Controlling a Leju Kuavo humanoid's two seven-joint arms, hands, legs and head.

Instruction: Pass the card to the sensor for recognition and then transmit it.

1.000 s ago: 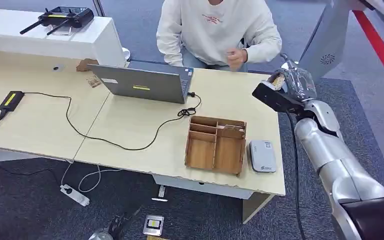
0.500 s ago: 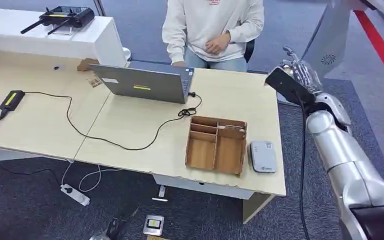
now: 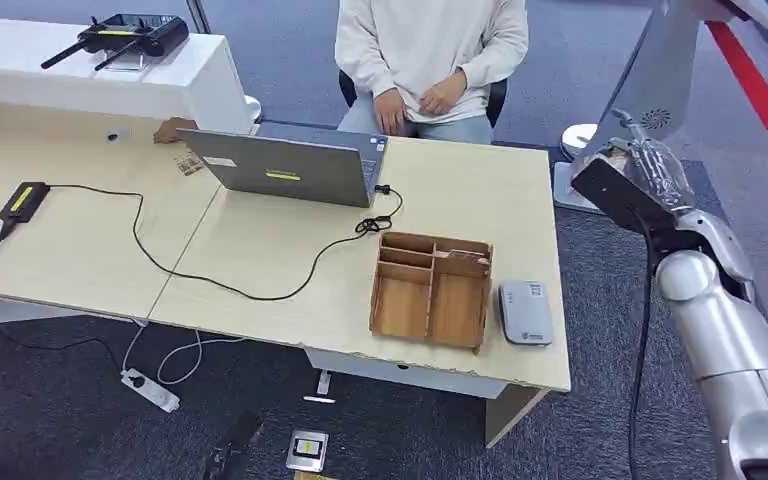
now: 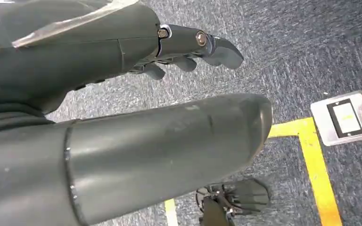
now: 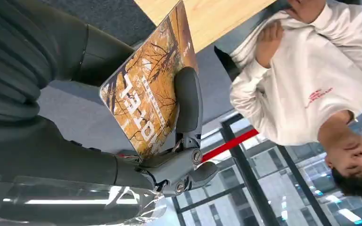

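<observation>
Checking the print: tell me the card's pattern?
Orange-brown autumn trees with white lettering on the card, clearest in the right wrist view.

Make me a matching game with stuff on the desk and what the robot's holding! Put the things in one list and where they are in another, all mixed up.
Things:
1. hotel card
2. laptop
3. card reader
4. wooden organizer box

Places:
A. at the desk's far edge, in front of the seated person
B. gripped in the right hand, off to the side of the desk
C. near the desk's front edge, between the laptop cable and the card reader
D. at the desk's right end, beside the wooden box

Pairs: 1-B, 2-A, 3-D, 4-C
</observation>
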